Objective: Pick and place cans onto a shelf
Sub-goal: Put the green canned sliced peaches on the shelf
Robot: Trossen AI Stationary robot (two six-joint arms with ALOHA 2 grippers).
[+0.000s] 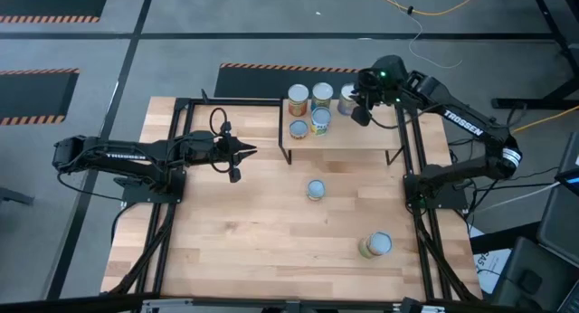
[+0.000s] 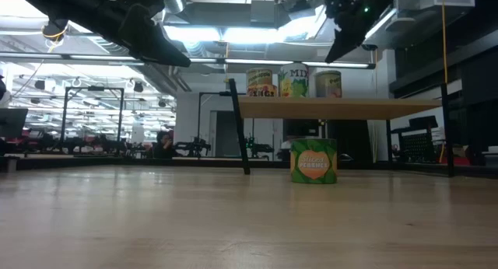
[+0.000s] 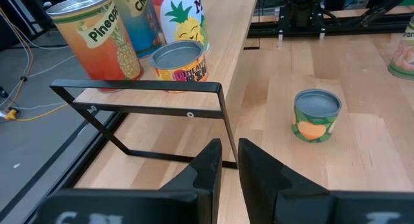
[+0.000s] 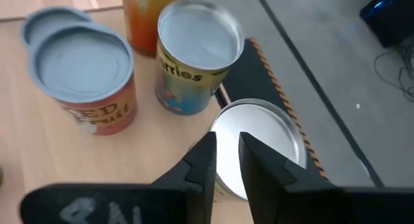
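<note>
The shelf [image 1: 348,139] stands at the table's far middle with several cans on its wooden top. One is a silver-topped can [image 4: 262,143] at the middle of the far edge. My right gripper [image 1: 361,114] hovers just above that can, fingers nearly together and empty [image 4: 226,146]. Two cans stand upright on the table: a green one [image 1: 316,189] near the middle and another [image 1: 375,245] near the front right. My left gripper [image 1: 251,152] waits in the air left of the shelf, fingers nearly together with nothing between them [image 3: 226,149].
The shelf's thin black frame [image 3: 223,120] stands just ahead of my left gripper. Black rails [image 1: 412,168] run along the table's left and right sides. Bare wood lies between the two table cans and toward the near left [image 1: 235,232].
</note>
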